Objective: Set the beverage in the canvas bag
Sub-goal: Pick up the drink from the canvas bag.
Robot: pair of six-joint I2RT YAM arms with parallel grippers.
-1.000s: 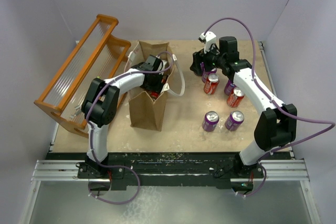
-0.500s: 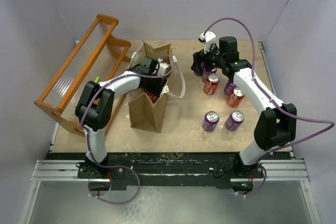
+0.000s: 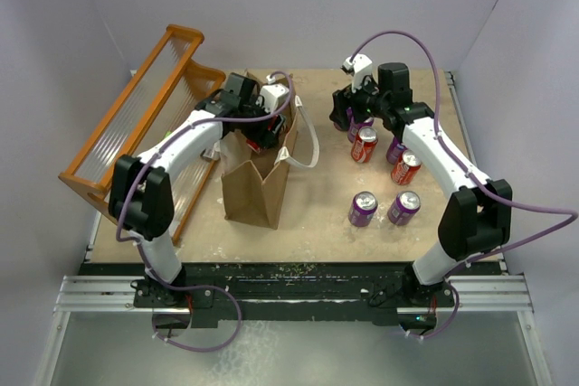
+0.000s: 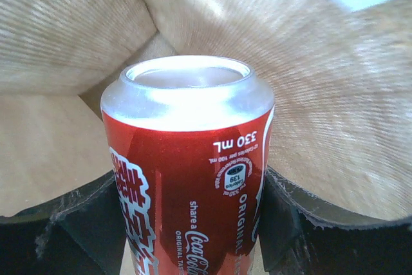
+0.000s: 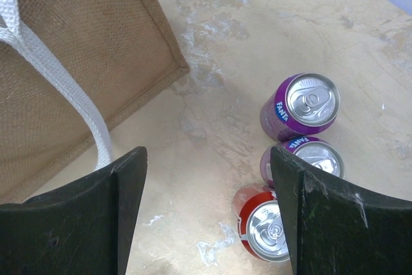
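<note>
1. The left jaws are clamped on a red can (image 4: 187,159), with a pad against each side. The can hangs inside the mouth of the bag (image 4: 335,94), tan walls close around it. In the top view this is about the middle of the bag's opening.
2. The right jaws stand wide with nothing between them. They hang over the table (image 5: 212,49), just beside the bag's corner, above a purple can (image 5: 302,104) and two more next to it.
3. Letting go from this height is a risk. The can would probably drop and land on its side or strike anything already inside. The bag's bottom is hidden.
4. The bag's walls are soft and fold in near the can. A sideways push by the left arm could drag a wall and tip the bag.
5. The white handle (image 5: 38,62) hangs loose by the mouth. It could snag the left wrist as that arm lifts out and pull the bag up with it.
6. The right arm is near the bag. A drift left could nudge the bag, and a careless descent could topple the clustered cans.
</note>
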